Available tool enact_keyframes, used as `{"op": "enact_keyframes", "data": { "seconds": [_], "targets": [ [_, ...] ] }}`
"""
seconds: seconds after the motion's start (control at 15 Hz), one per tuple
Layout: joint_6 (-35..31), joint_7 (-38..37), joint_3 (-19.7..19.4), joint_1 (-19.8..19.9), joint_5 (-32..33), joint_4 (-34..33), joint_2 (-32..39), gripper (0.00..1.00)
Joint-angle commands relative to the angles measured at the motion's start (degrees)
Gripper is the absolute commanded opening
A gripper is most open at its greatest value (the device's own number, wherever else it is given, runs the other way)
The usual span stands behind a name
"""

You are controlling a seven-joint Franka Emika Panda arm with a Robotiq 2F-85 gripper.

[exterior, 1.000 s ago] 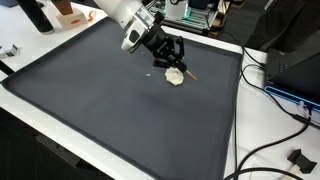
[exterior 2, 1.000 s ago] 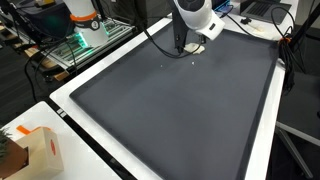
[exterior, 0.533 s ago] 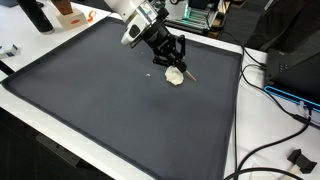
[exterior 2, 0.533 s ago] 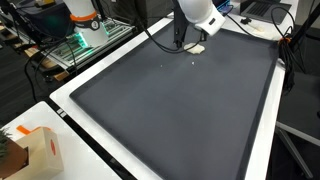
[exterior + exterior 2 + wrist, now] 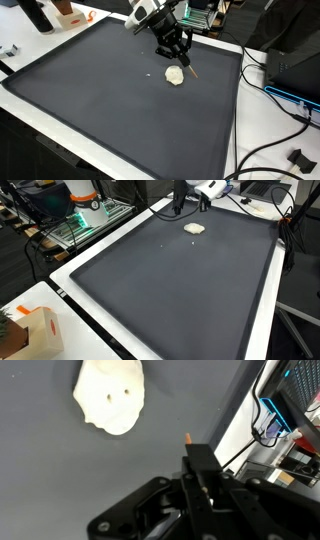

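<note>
One thin stick [image 5: 189, 442], likely light and stiff, sits pinched between the gripper's [image 5: 182, 56] closed fingers above the dark mat [image 5: 90, 100], near a soft-looking white lump [image 5: 175, 76]; its shaft offers the surest hold.

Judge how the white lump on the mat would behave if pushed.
The white lump looks flat and irregular, so it would probably slide, not roll. Its soft, dimpled outline suggests it may deform under the fingers.
</note>
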State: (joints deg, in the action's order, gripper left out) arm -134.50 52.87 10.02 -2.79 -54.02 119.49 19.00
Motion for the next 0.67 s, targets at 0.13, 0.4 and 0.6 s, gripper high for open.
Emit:
{"op": "enact_keyframes", "data": {
  "seconds": [0.13,0.4,0.6],
  "targets": [
    [-5.4,-8.5,-0.7,-2.9,7.5,4.7,-5.9,0.03],
    [-7.5,-16.5,-0.5,-3.8,16.3,5.8,-8.0,0.03],
    [-8.3,-23.4,-0.3,-4.3,24.1,6.1,-9.0,0.03]
  ]
}}
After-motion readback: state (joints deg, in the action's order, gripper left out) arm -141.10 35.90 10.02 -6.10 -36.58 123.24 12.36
